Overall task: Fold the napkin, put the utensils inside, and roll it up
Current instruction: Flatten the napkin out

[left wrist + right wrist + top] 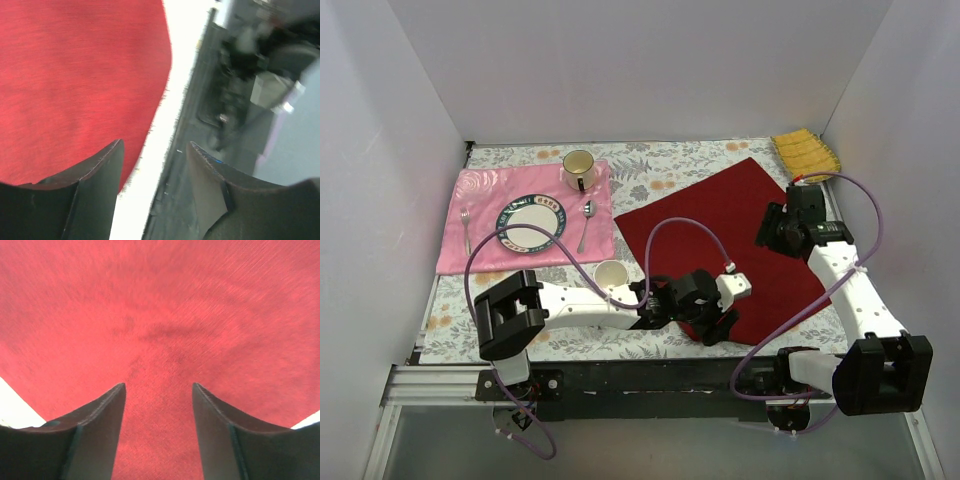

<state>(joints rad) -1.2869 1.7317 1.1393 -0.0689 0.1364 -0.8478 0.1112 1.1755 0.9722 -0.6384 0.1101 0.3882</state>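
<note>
- Lying flat and unfolded, the napkin [740,205] is spread as a diamond on the right half of the table, one corner pointed at the arms' bases.
- That near corner is met by the left gripper [715,328], so the left arm is judged the nearer one for a first fold.
- In the left wrist view the napkin [75,75] is seen off to the left gripper's [155,145] left, its edge running down to the left finger; the fingers are held apart, with nothing held between them.
- A small shift onto the cloth is judged necessary before that corner can be pinched.
- The far right edge is covered by the right gripper [775,232]; in its wrist view the right gripper [159,385] is spread wide above the napkin [160,305], nothing clamped.
- Whether those fingertips touch the cloth cannot be told.
- A fork [466,231] and a spoon [586,226] are left well apart to the left, on the pink cloth [470,258].
</note>
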